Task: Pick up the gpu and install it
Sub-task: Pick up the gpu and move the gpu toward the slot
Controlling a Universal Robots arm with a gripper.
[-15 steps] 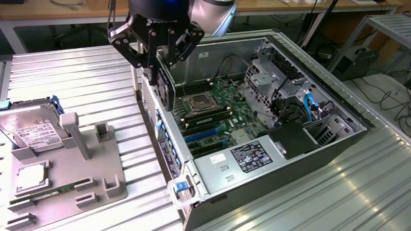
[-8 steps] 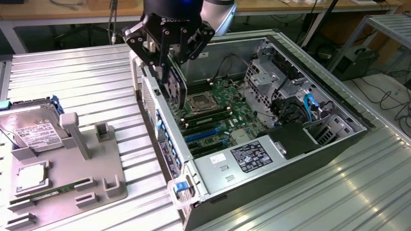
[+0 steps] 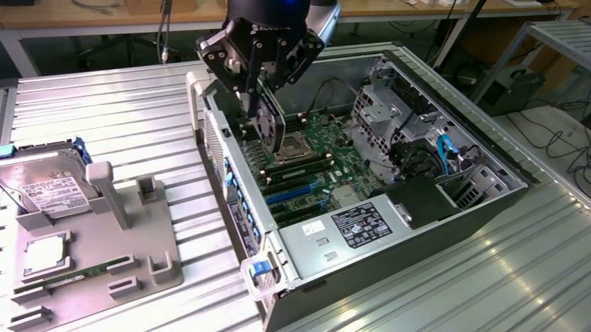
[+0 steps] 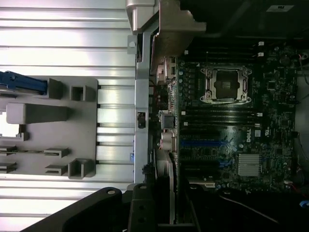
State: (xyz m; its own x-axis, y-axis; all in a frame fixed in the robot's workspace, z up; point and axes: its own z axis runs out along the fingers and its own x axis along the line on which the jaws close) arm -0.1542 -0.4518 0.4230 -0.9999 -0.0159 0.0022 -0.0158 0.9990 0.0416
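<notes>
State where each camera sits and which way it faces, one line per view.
Exterior view: off the arm, raised, looking down at an angle at the open computer case on the ribbed table; it shows the gripper holding the gpu above the motherboard.
Wrist view: on the wrist, looking down past the gripper and the edge-on gpu onto the motherboard.
Shared: the CPU socket, the computer case and the grey holder tray.
</notes>
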